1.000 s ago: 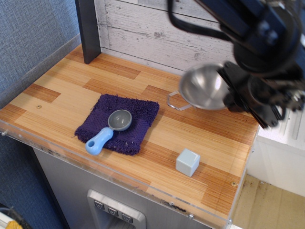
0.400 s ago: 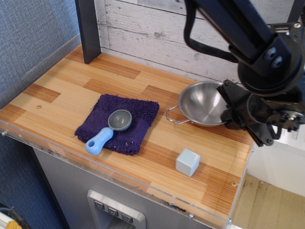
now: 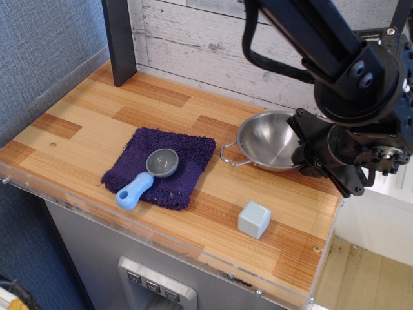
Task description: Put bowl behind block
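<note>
The shiny steel bowl (image 3: pixel 268 140) rests on the wooden counter at the back right, its wire loop handle (image 3: pixel 230 155) pointing left. The pale grey-blue block (image 3: pixel 253 219) stands in front of it, near the counter's front edge. My gripper (image 3: pixel 310 152) is at the bowl's right rim, and its black fingers appear to clamp that rim. The fingertips are partly hidden by the gripper body.
A purple cloth (image 3: pixel 162 166) lies left of centre with a grey scoop with a light blue handle (image 3: pixel 147 175) on it. A dark post (image 3: pixel 119 40) stands at the back left. The counter's right edge (image 3: pixel 335 213) is close to the bowl and the gripper.
The bowl came down from a tilted, raised position to the counter, then shifted slightly left. The gripper moved with it.
</note>
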`<action>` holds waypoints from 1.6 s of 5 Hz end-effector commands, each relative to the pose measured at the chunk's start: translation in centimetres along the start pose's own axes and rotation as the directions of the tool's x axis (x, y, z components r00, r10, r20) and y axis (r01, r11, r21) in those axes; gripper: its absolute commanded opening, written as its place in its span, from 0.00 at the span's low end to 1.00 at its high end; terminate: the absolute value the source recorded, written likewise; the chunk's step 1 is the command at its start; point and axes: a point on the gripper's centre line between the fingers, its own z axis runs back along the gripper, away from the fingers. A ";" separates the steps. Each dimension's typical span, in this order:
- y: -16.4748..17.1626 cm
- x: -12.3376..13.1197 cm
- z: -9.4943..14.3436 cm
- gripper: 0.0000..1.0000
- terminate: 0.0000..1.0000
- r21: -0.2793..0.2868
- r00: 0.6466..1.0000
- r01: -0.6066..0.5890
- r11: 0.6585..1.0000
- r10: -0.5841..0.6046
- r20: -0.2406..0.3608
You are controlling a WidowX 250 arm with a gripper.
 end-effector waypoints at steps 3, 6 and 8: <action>1.6 0.8 3.8 1.00 0.00 -0.074 0.994 -0.021 0.997 0.028 0.106; 6.0 -1.2 9.1 1.00 0.00 -0.291 0.893 -0.148 0.945 0.255 0.372; 6.0 -1.2 9.1 1.00 0.00 -0.291 0.893 -0.148 0.945 0.255 0.372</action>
